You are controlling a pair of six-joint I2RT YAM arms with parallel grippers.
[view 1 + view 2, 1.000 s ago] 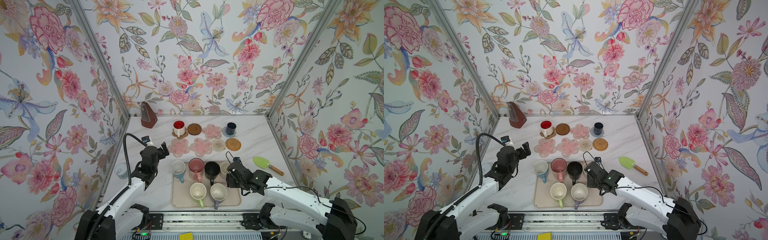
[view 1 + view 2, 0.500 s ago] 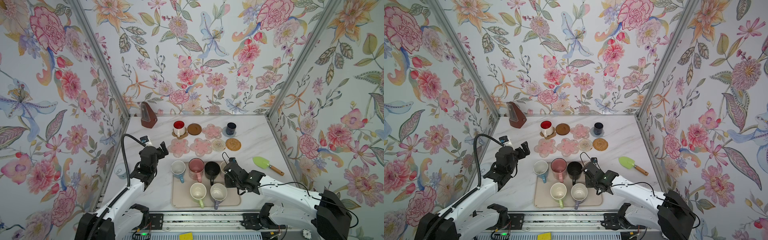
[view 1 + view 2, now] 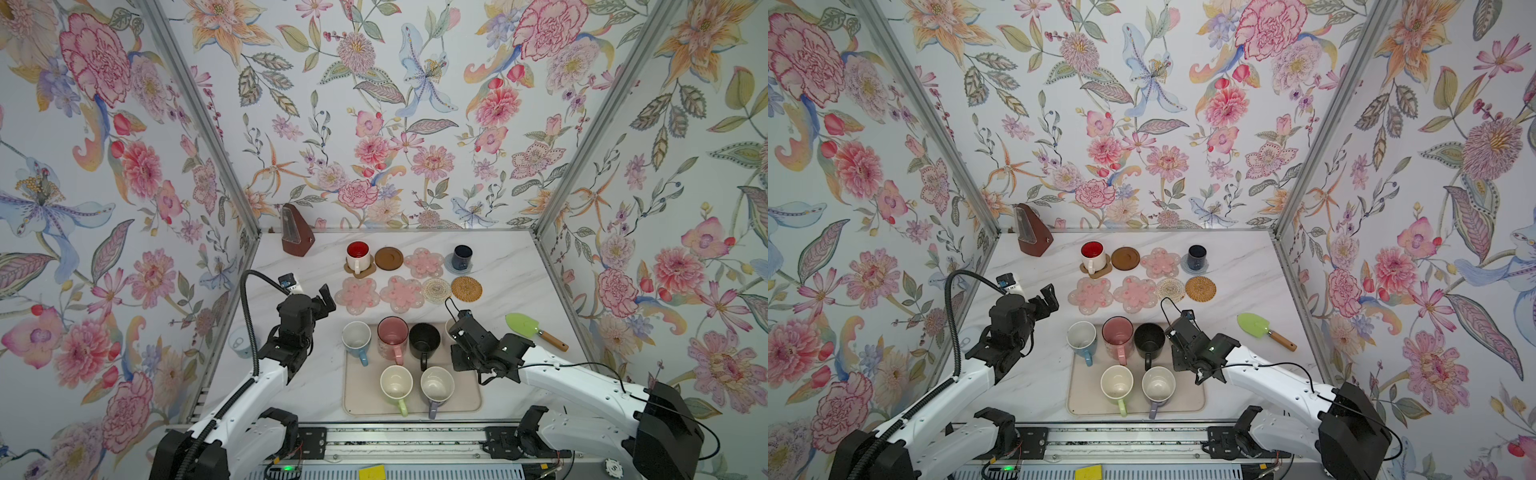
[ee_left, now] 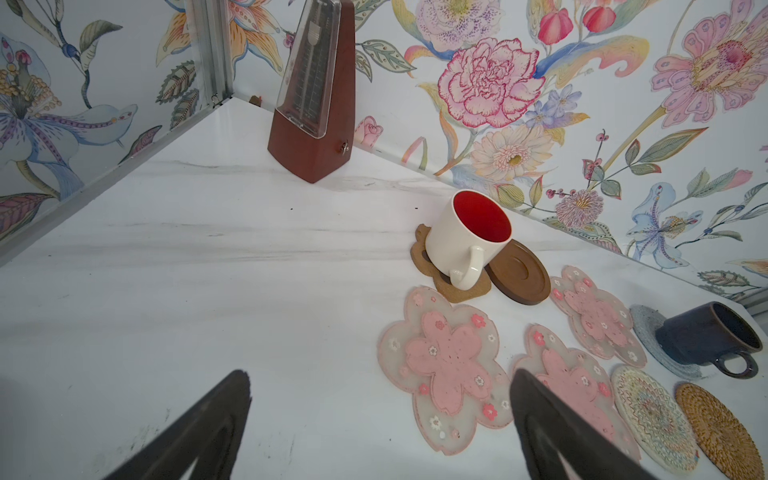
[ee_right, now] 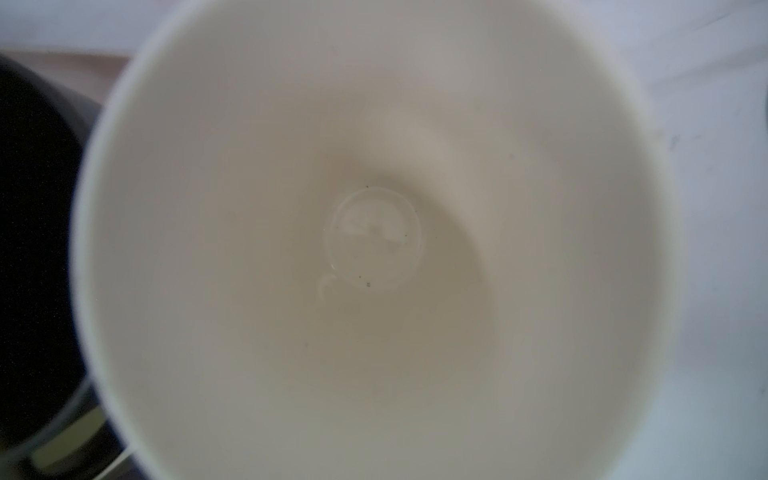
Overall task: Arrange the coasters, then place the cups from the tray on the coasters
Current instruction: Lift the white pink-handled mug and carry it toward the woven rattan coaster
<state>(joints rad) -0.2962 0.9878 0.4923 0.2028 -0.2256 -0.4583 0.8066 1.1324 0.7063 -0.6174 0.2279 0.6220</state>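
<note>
Several coasters lie in two rows at the back: pink flowers (image 3: 357,295) (image 3: 402,294) (image 3: 424,263), a dark brown disc (image 3: 389,257), white woven (image 3: 436,291) and tan woven (image 3: 466,289). The red-inside cup (image 3: 358,255) stands on the paw coaster, the navy cup (image 3: 462,257) on the grey-blue one. The beige tray (image 3: 411,401) holds blue (image 3: 356,338), pink (image 3: 392,337), black (image 3: 424,340), green (image 3: 396,384) and lavender (image 3: 437,386) cups. My right gripper (image 3: 457,329) is shut at the cream cup (image 5: 374,232); its fingers are hidden. My left gripper (image 4: 378,386) hovers open left of the flowers.
A brown metronome (image 3: 297,230) stands in the back left corner. A green trowel with a wooden handle (image 3: 534,330) lies right of the tray. A small white can (image 3: 241,343) sits by the left wall, behind the left arm.
My right gripper has slid a little left onto the cream cup at the tray's back right corner and has shut. The left arm has hardly moved.
</note>
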